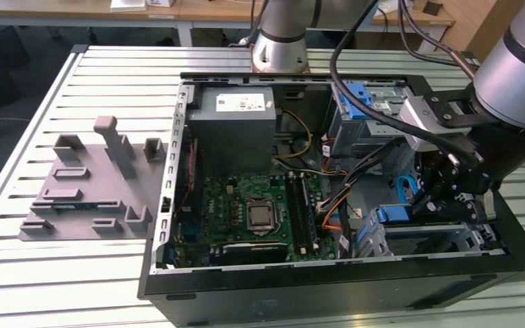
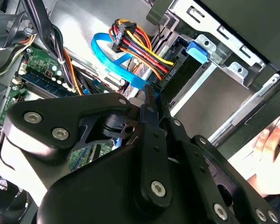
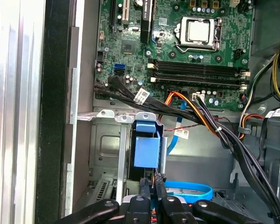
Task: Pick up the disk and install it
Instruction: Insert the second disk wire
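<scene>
My gripper [image 1: 434, 199] is down inside the open computer case [image 1: 244, 287], at the drive cage [image 1: 426, 232] on the exterior view's right. Its fingers [image 3: 146, 186] are nearly together, and something thin is clamped between them. The fingertips stop just short of a blue plastic tab [image 3: 145, 149] at the mouth of the cage. In the second wrist view the gripper [image 2: 151, 98] lies beside the black connector [image 2: 170, 72] of a bundle of coloured wires, close to the same blue tab [image 2: 198, 50]. The disk is hidden.
The motherboard [image 1: 253, 212] and grey power supply box [image 1: 235, 130] fill the case's left half in the exterior view. Black and orange cables [image 3: 210, 126] and a blue flat cable [image 3: 186, 189] cross near the cage. A grey fixture [image 1: 93, 184] lies outside the case. A person's hand [image 2: 270, 154] rests by the case edge.
</scene>
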Robot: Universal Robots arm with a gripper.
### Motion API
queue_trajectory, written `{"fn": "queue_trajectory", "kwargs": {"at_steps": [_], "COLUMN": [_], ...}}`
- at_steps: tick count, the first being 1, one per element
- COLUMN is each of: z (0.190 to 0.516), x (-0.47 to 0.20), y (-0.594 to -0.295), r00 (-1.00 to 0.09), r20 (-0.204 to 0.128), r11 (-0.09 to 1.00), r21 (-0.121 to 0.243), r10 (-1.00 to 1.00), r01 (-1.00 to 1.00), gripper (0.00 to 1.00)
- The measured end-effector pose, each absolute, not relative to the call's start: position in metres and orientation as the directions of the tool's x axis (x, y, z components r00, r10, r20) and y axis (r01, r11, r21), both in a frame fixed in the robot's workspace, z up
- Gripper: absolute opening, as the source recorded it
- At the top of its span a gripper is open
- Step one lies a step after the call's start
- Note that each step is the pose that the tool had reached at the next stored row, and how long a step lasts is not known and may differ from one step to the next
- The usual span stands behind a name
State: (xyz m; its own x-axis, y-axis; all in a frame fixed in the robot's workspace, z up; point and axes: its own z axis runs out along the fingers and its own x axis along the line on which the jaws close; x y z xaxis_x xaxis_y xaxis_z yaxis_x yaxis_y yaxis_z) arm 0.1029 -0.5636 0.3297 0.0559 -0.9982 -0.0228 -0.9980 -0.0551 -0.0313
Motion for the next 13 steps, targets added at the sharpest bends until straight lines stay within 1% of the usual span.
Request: {"fn": "queue_trajectory", "kwargs": {"at_steps": [4,5,13], "z": [0.3297,0.3300,0.3393], "x": [0.1030,0.1030,0.1030], "y": [-0.5638,-0.5638,-0.5637], "r00": [0.056,0.056,0.056], "r20": [-0.023,-0.023,-0.023], "r11": [-0.055,-0.055,-0.055], "r21": [-0.031,-0.031,-0.031], "r10": [-0.998,-0.998,-0.998], "r01": [-0.998,-0.998,-0.998], "gripper": [0.17,0.24,0.24]}}
